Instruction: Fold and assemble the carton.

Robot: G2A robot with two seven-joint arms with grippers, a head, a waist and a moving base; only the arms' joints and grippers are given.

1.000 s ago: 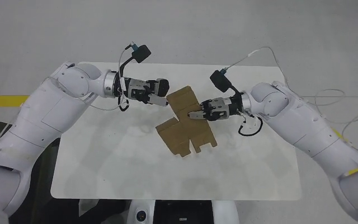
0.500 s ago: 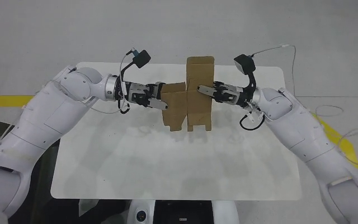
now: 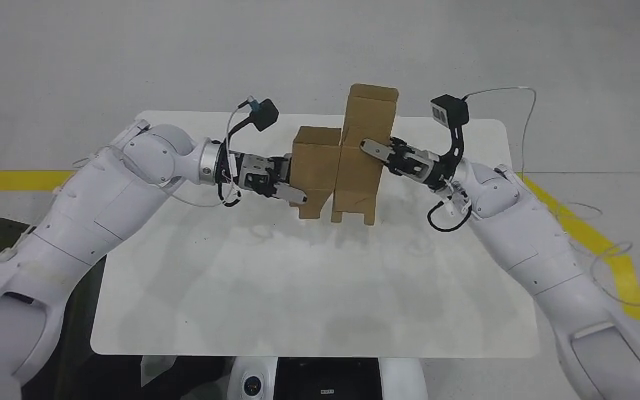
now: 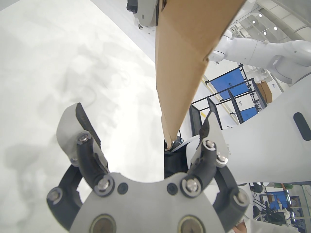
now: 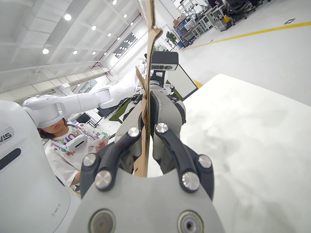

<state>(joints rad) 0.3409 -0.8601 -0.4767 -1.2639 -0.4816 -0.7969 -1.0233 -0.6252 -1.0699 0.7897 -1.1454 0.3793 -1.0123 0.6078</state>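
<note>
The flat brown carton (image 3: 345,160) hangs upright above the far middle of the white table (image 3: 300,290), its flaps pointing down. My right gripper (image 3: 366,148) is shut on its right side; in the right wrist view the cardboard (image 5: 150,49) runs edge-on between the closed fingers (image 5: 158,103) of the right gripper (image 5: 147,107). My left gripper (image 3: 292,187) sits at the carton's lower left edge. It is open in the left wrist view, where a carton panel (image 4: 184,49) tapers down into the gap of the left gripper (image 4: 143,122) without either pad touching it.
The table's far edge (image 3: 300,113) lies just behind the carton. Bare table surface stretches from the carton to the near edge (image 3: 310,352). A yellow floor line (image 3: 20,180) runs past the table on both sides.
The right gripper has lifted the carton higher, swung it upright and carried it toward the far edge. The left gripper only sank a little, and is now at the carton's left edge.
</note>
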